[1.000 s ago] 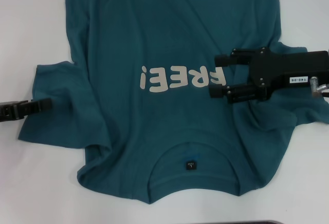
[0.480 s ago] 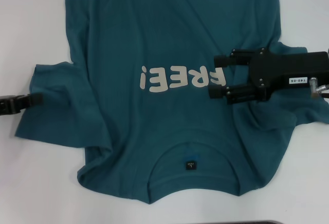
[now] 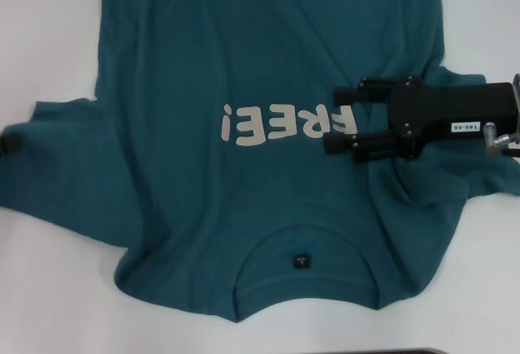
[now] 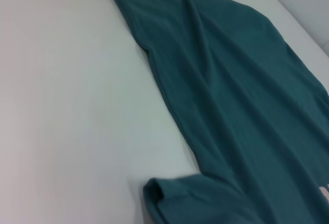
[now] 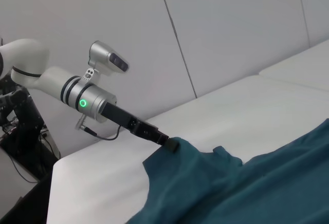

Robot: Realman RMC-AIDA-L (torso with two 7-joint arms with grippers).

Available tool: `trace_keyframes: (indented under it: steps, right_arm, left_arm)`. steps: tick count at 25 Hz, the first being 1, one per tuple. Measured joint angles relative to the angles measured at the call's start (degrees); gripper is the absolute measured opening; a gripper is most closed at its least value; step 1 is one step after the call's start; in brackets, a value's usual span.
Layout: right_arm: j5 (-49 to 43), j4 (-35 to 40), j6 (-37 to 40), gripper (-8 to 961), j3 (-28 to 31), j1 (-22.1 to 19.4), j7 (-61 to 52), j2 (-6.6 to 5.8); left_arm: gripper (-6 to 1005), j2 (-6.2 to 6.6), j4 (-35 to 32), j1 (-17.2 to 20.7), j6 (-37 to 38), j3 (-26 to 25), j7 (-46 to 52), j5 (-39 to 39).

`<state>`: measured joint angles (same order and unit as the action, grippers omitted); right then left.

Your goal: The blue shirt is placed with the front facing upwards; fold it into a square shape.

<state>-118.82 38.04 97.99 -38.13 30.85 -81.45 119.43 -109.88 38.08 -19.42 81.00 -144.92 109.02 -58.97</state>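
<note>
Head view, shirt: the blue shirt (image 3: 268, 151) lay flat and front-up on the white table (image 3: 49, 29), collar on the near side, hem running off the far edge of the picture, cream letters across the chest.
Head view, left sleeve: I saw it drawn out flat toward the left edge, which I judged was the point of the hold there, spreading the cloth before any fold.
Head view, left gripper: only a dark tip of the left gripper (image 3: 8, 144) showed at the far left, right at the sleeve's end; I could not tell from here whether it was clamped or let go.
Head view, right gripper: the right gripper (image 3: 335, 118) lay over the right chest, its tips at the last letter, jaws spread apart with nothing between them; I judged it was hovering or pressing to keep the body from sliding sideways, though contact was unclear.
Left wrist view: I saw the shirt's left side edge and the sleeve cuff lying on the bare table; none of that arm's own fingers showed.
Right wrist view: looking across the shirt, the left gripper met the tip of the sleeve at the table's far corner, the cloth bunched against it. It looked pinched, but I could not confirm a grip.
</note>
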Motion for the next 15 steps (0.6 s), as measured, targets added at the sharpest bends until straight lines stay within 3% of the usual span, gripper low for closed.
trace_keyframes:
  steps: [15]
  right_arm:
    - [0.3, -0.2, 0.1, 913, -0.1, 0.0, -0.1, 0.01]
  left_arm:
    - [3, 0.71, 3.7, -2.1, -0.2, 0.0, 1.2, 3.5]
